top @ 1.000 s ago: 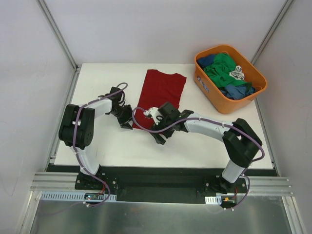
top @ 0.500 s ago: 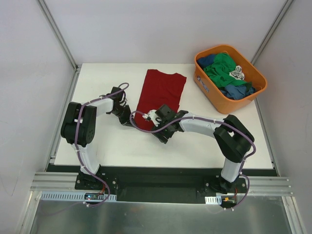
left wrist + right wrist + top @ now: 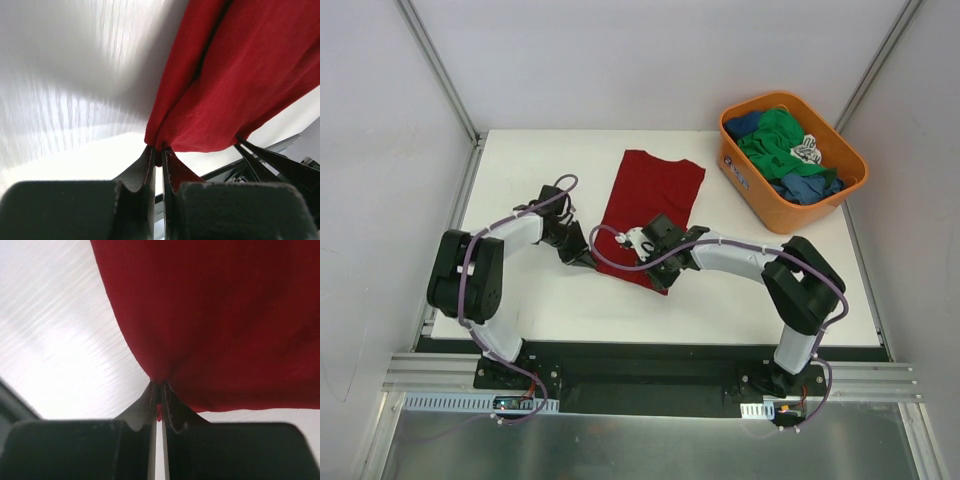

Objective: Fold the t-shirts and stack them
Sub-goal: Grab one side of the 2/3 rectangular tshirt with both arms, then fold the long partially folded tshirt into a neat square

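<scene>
Plainly, wrist views — not overhead — show left pincer (image 3: 159, 150) and right pincer (image 3: 160, 386) nipping the red t-shirt (image 3: 655, 195).

T-shirt (image 3: 655, 190) is lying lengthwise mid-tabletop (image 3: 760, 290), running from near centre toward the far edge. Left hand (image 3: 585, 255) is sitting at its near-left corner and right hand (image 3: 658, 275) at its near-right corner, each one pinching the near hem, with the arms coming in from either side. Tub (image 3: 788, 215) is sitting at the far-right corner of the tabletop, well apart from that t-shirt, and a heap of other t-shirts (image 3: 782, 140) is lying in it.
</scene>
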`<state>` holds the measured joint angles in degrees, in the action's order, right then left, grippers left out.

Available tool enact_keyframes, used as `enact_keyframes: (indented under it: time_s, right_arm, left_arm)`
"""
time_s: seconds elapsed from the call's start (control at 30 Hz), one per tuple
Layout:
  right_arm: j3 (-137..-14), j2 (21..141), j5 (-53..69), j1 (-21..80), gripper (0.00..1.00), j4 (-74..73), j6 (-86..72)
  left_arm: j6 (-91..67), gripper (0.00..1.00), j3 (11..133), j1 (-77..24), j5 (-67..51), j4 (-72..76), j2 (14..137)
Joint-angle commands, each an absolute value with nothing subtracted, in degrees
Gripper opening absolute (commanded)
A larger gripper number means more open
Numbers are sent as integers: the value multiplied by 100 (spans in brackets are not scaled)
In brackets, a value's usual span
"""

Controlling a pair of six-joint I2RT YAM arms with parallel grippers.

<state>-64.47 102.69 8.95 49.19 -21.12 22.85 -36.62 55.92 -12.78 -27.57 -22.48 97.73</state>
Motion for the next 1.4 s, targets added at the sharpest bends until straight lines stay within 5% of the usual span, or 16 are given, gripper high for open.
enact_keyframes:
  time_s: [0.0,0.23,0.53,1.37]
  right_arm:
    - [-6494,9599,2037,5018,2,-2907,1855]
    - [-6899,8869,4662,5010,1,-3629,1635]
    - [-7207,8667,5871,4396,1,-3779,1187]
    - [-7321,9114,4755,1987,1,-3858,721]
  left_arm:
    - [-3682,0,5142,-1301,-2611,-2399,8808]
    - [-3867,0,4878,-1292,-1978,-2996,7349]
    - [-3894,0,5439,-1292,-1644,-3173,6258]
    - [-3164,0,9350,-1608,-2548,-3076,10369]
